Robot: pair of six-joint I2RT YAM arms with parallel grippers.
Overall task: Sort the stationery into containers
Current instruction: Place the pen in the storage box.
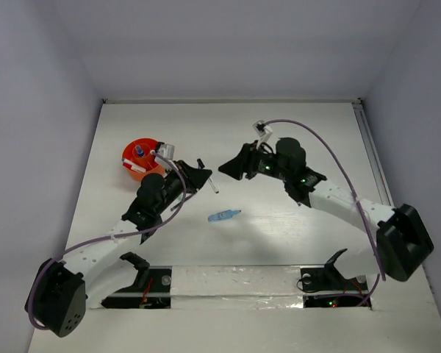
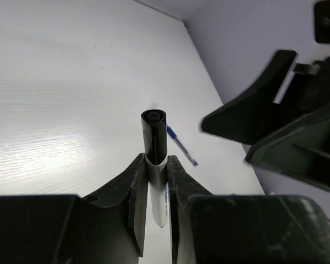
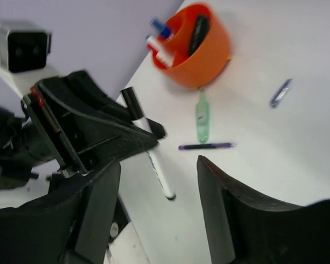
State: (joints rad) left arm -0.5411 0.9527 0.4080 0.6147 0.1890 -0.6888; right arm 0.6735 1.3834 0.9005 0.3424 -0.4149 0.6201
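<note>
- I am gripping the white pen in my left claw, the jaws drawn narrow on its white barrel and the black cap jutting past the fingertips. The pen is hanging above the tabletop, touching nothing else. A long part of the barrel is trailing unsupported behind the grip, so a quick swing risks pivoting or sliding the pen between the pads.
- I am holding my right claw wide and empty just beside that pen. If the arms part carelessly, a finger may clip the barrel and knock it loose.
- The orange cup is standing to the left, well apart from the pen, and is already carrying several capped items. Coming in tilted, the pen may catch on the rim or on those items and fall outside, or tip the cup.
- The green marker is lying just beside the cup, with the purple pen near it. A low approach risks sweeping them across the tabletop.
- The blue pen is lying apart and seems out of harm's way.
</note>
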